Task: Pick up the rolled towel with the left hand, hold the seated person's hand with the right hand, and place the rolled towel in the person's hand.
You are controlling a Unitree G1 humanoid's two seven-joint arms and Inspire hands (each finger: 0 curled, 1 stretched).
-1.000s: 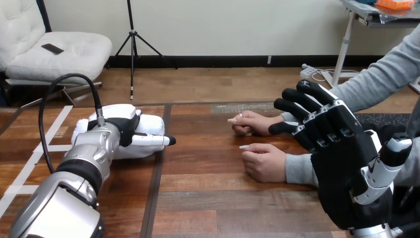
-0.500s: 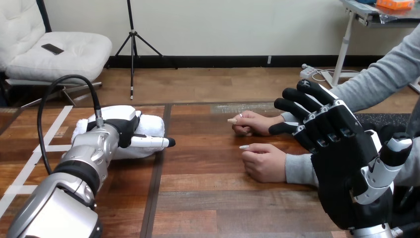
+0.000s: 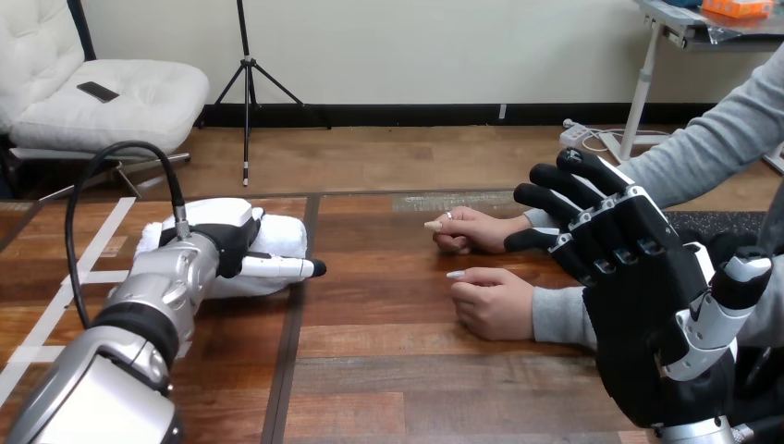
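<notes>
While the robot's left hand (image 3: 222, 240) lies on top of the one rolled towel (image 3: 282, 231), that towel rests on the wooden table (image 3: 388, 370) at its left side, white and lying crosswise. The left arm (image 3: 157, 296) reaches up to it from the bottom left corner. Whether this hand has hold of the towel or only rests on it cannot be told, since the hand's back covers the place where they meet.

Two hands of the person lie on the table right of the middle, well apart from the towel. The person's far hand (image 3: 467, 228) and the person's near hand (image 3: 495, 301) both rest loosely curled with their fingertips pointing left, close to each other but not touching.

At the right, the robot's right hand (image 3: 647, 314) stands partly open and holds nothing, its fingers (image 3: 564, 185) slightly bent and spread toward the upper left. Their tips cross in front of the far hand's grey sleeve; whether they touch it cannot be told.
</notes>
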